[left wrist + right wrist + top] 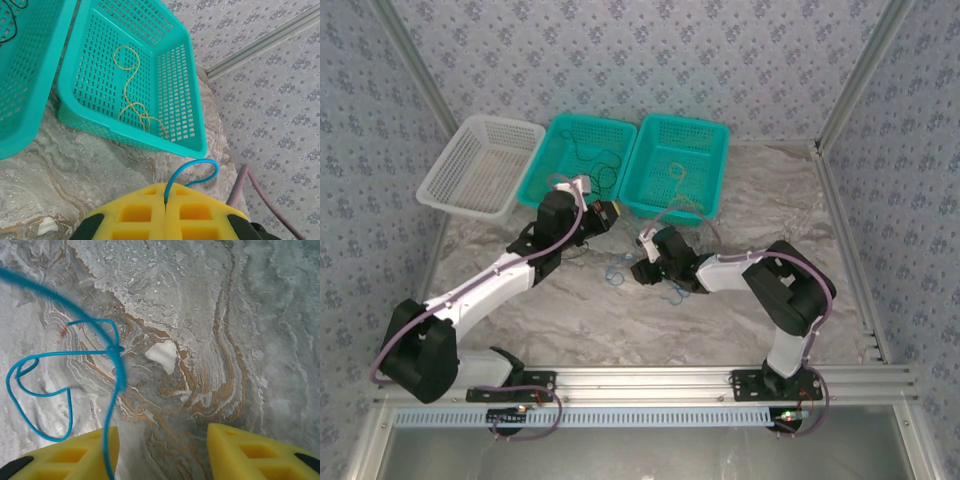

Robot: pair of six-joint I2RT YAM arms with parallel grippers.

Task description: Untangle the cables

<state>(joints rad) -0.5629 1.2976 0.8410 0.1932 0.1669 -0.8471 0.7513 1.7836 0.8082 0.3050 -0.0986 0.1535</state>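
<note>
My left gripper [165,196] is shut on one end of the blue cable [199,166], which arcs out past its yellow fingertips [135,212]. In the top view the left gripper [610,213] hovers just in front of the two teal baskets. The blue cable [615,272] hangs down to loops on the marble table between the grippers. My right gripper [162,450] stands open just above the table, and the blue cable's knot [115,349] lies ahead of its left finger [75,455], with one strand running past that finger's inner edge. A yellow cable [131,97] lies in the right teal basket [705,135], a black cable [598,160] in the middle one.
A white basket [480,165] sits tilted at the back left beside the middle teal basket [565,135]. Patterned walls and aluminium rails [840,200] bound the table. A white patch [161,355] marks the marble ahead of the right gripper.
</note>
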